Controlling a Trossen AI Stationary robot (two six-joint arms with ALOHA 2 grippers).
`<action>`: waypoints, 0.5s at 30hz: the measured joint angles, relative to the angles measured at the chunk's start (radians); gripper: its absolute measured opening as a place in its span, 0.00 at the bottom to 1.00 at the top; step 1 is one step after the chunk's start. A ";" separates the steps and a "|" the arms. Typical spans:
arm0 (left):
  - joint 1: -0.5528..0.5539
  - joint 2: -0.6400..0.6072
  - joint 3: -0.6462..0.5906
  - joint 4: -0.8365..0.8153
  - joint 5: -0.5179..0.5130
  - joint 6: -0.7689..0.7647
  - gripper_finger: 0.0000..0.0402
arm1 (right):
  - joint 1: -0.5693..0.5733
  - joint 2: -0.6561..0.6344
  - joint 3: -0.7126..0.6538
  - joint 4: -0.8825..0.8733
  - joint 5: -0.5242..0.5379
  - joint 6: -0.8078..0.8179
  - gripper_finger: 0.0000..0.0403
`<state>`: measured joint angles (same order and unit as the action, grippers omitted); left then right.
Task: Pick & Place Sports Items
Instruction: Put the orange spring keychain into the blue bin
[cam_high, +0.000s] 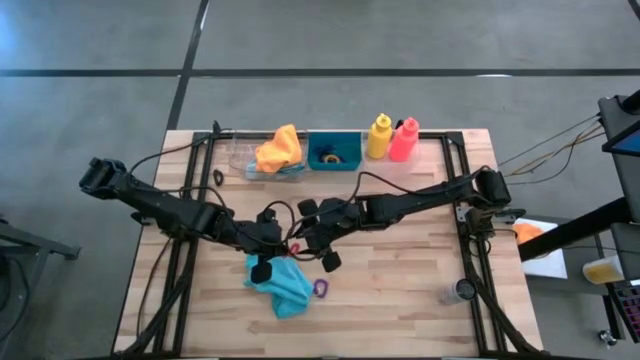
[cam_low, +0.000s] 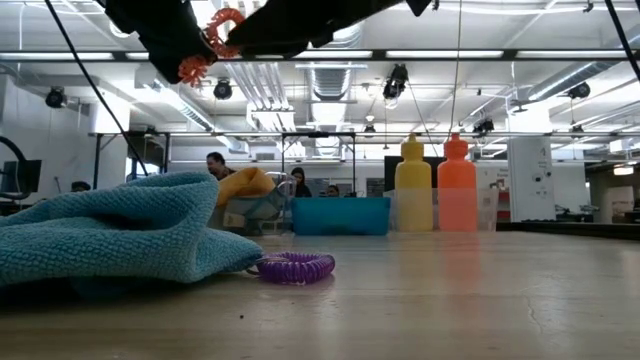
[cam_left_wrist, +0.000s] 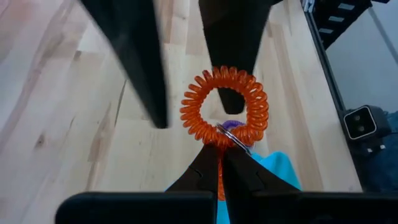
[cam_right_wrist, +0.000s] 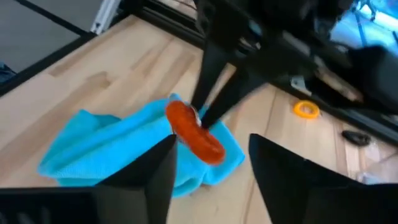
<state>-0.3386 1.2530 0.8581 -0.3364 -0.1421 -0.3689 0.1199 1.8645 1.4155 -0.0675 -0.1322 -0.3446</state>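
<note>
Orange coil ring (cam_left_wrist: 225, 112) held up in the air, pinched at its lower edge, centre of the left wrist view. Teal cloth (cam_high: 283, 283) crumpled, lower centre of the high view; purple coil ring (cam_high: 321, 289) flat, touching its right edge. Orange cloth (cam_high: 279, 148) bunched at upper centre. Yellow bottle (cam_high: 379, 137) and pink-red bottle (cam_high: 403, 140) upright, side by side, upper right of centre.

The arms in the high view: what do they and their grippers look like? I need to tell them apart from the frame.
Both arms are black and jointed, with loose black cables trailing along them. The left gripper has two slim, tapered dark fingers; the right gripper has slim, tapered black fingers too. No markings show on either.
</note>
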 joint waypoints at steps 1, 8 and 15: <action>0.000 0.000 0.000 -0.001 0.000 0.000 0.01 | 0.001 -0.002 0.000 0.000 0.000 0.000 0.43; 0.000 0.000 0.000 -0.004 0.000 -0.001 0.01 | 0.000 -0.005 0.000 -0.004 -0.003 -0.023 0.14; 0.000 0.000 0.000 -0.005 -0.024 0.004 0.01 | 0.005 -0.005 0.000 -0.023 -0.004 -0.045 0.06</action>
<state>-0.3383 1.2530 0.8577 -0.3416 -0.1666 -0.3650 0.1250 1.8599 1.4155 -0.0904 -0.1360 -0.3893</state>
